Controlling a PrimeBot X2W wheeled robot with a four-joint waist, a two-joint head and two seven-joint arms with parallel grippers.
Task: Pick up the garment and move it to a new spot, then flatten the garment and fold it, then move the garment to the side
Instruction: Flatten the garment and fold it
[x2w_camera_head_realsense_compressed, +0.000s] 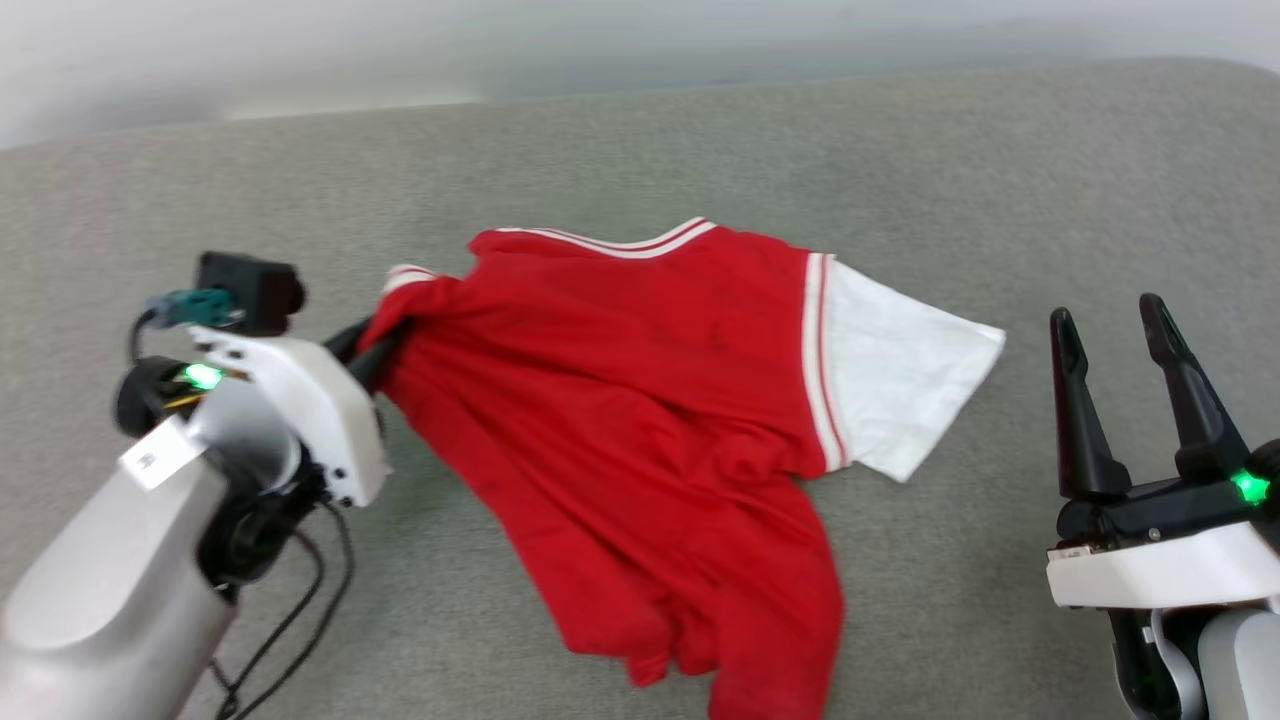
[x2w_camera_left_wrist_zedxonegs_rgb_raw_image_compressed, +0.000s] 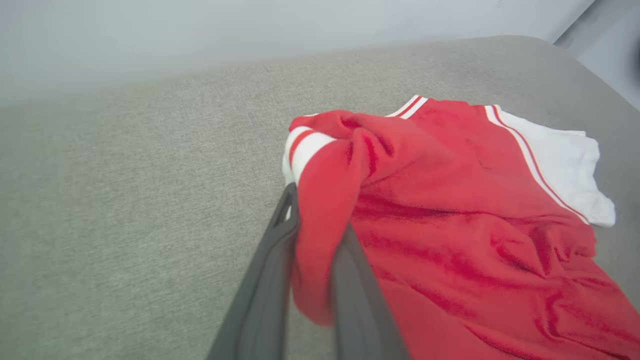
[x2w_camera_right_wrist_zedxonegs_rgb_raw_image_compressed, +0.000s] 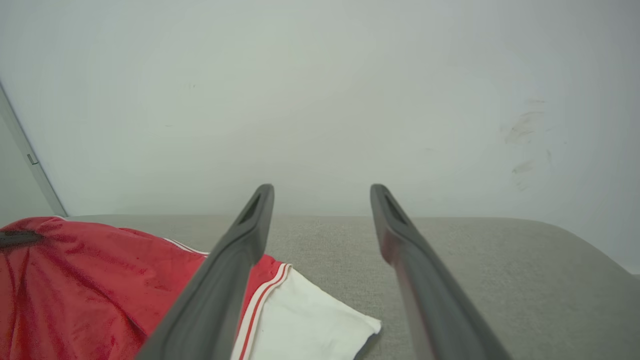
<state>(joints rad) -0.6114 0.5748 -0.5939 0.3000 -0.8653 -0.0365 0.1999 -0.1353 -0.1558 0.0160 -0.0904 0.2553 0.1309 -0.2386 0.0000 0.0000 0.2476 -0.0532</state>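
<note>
The garment (x2w_camera_head_realsense_compressed: 640, 400), a red jersey with a white sleeve (x2w_camera_head_realsense_compressed: 900, 380) and red-white striped trim, lies rumpled on the grey cushion. My left gripper (x2w_camera_head_realsense_compressed: 375, 340) is shut on its left shoulder, by a striped armhole. In the left wrist view the garment (x2w_camera_left_wrist_zedxonegs_rgb_raw_image_compressed: 450, 210) bunches between my two dark fingers (x2w_camera_left_wrist_zedxonegs_rgb_raw_image_compressed: 272, 260), pinched and slightly raised. My right gripper (x2w_camera_head_realsense_compressed: 1105, 320) stands open to the right of the white sleeve, apart from it. Across the right wrist view, the garment (x2w_camera_right_wrist_zedxonegs_rgb_raw_image_compressed: 90, 280) lies at the lower left beside the spread fingers (x2w_camera_right_wrist_zedxonegs_rgb_raw_image_compressed: 250, 235). No lettering shows.
The grey upholstered surface (x2w_camera_head_realsense_compressed: 640, 140) stretches around the garment, with bare room behind it and to the far right. A pale wall (x2w_camera_right_wrist_zedxonegs_rgb_raw_image_compressed: 320, 100) rises behind its far edge. Black cables (x2w_camera_head_realsense_compressed: 290, 620) hang from my left arm.
</note>
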